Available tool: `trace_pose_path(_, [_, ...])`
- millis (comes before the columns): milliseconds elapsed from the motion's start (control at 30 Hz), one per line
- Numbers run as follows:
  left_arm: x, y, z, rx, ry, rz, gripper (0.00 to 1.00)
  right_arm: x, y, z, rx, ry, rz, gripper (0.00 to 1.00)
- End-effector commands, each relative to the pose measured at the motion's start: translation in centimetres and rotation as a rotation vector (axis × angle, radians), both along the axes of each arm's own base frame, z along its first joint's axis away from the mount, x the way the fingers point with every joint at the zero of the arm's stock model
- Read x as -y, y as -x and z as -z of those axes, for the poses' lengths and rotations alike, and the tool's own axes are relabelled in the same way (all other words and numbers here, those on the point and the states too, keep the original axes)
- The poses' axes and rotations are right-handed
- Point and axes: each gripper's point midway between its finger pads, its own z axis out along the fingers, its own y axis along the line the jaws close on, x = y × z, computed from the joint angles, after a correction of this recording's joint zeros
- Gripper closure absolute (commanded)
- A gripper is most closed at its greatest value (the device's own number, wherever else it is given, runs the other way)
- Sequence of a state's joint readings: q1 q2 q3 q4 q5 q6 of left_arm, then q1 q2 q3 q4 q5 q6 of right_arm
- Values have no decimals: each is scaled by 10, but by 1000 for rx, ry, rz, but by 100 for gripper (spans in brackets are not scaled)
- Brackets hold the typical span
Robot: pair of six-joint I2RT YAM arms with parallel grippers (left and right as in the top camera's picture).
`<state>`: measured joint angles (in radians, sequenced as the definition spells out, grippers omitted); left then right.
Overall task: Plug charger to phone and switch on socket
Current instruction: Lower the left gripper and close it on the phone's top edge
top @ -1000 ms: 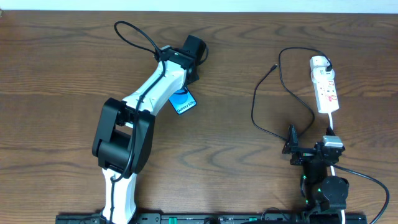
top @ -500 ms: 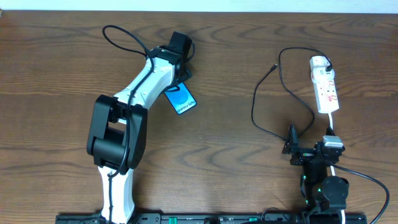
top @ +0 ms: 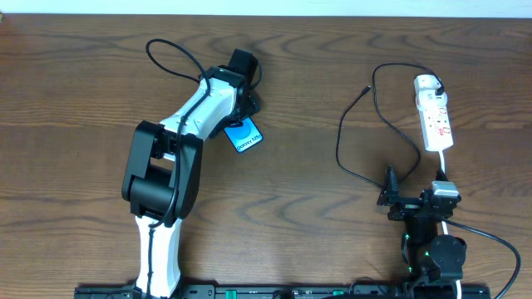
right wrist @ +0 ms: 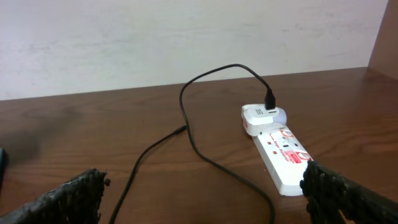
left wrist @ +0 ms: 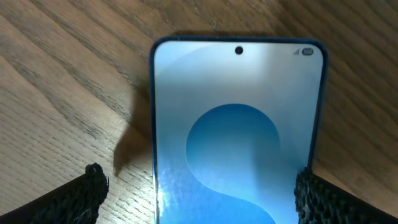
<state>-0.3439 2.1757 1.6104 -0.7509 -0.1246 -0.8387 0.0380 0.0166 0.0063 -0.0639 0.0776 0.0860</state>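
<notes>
Progress looked near zero: the charger (top: 338, 141) cable's phone end lay free, well apart from the phone (top: 243, 137), the left gripper (left wrist: 202, 186) was spread wide astride it without clamping, the right gripper (right wrist: 202, 186) gaped empty, and the socket (top: 435, 123) was untouched.

Dark wooden table (top: 316, 83) carries the phone (top: 243, 138), charger (top: 337, 148) and socket (top: 436, 120).

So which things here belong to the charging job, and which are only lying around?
For the job: phone, charger cable, socket strip with its white plug.
Only lying about: none that I can see; just the table under them.
</notes>
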Motion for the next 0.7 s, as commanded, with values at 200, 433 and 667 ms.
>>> trace_pose_path(200, [12,3,7,-30,83,4,2,-2,0,-1,3,13,-8,1])
trace_pose_path(433, [14,6,7,-37,79,9,2,-2,0,-1,3,13,-8,1])
trace_pose_path(667, [14,7,13,-47,85,-39,2,-2,0,-1,3,13,-8,1])
